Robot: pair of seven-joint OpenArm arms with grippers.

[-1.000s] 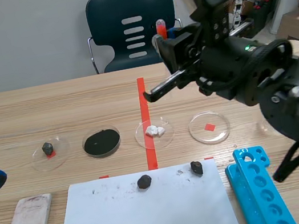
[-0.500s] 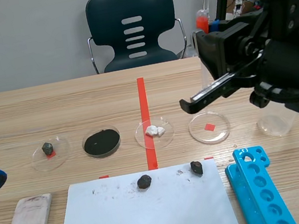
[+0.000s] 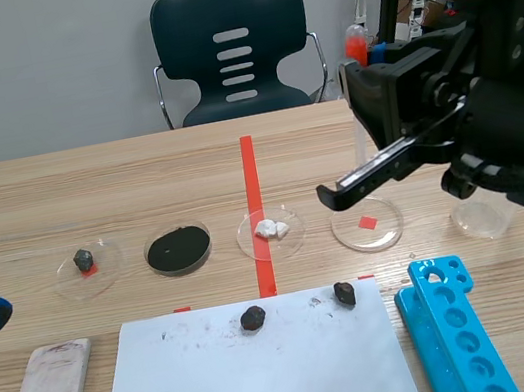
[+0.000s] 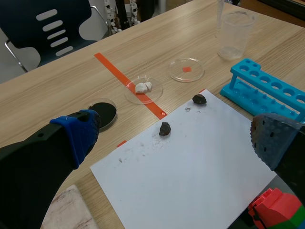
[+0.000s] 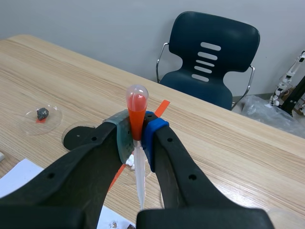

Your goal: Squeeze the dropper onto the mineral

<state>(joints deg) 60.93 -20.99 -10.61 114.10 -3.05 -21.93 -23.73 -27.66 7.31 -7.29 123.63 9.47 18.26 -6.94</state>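
A dropper (image 5: 136,114) with an orange-red bulb stands upright between the pads of my right gripper (image 5: 136,132), which is shut on it. In the scene view this gripper (image 3: 362,61) is raised above the right half of the table, with the dropper's bulb (image 3: 354,40) on top. White mineral pieces (image 3: 270,227) lie in a clear dish on the red tape line. A dark mineral (image 3: 83,258) sits in the far left dish. Two dark stones (image 3: 253,317) (image 3: 344,291) rest on the white paper (image 3: 264,378). My left gripper (image 4: 176,138) hangs open above the table's front left.
A dish of black powder (image 3: 178,248) and a dish holding nothing (image 3: 366,223) flank the white mineral. A clear cup (image 3: 482,216) and a blue tube rack (image 3: 452,325) stand at the right. A white streaked tile (image 3: 48,391) lies at the front left. A dark chair (image 3: 233,47) stands behind the table.
My right arm has swung right with the dropper, away from the middle line, and risen slightly. The left arm has not moved.
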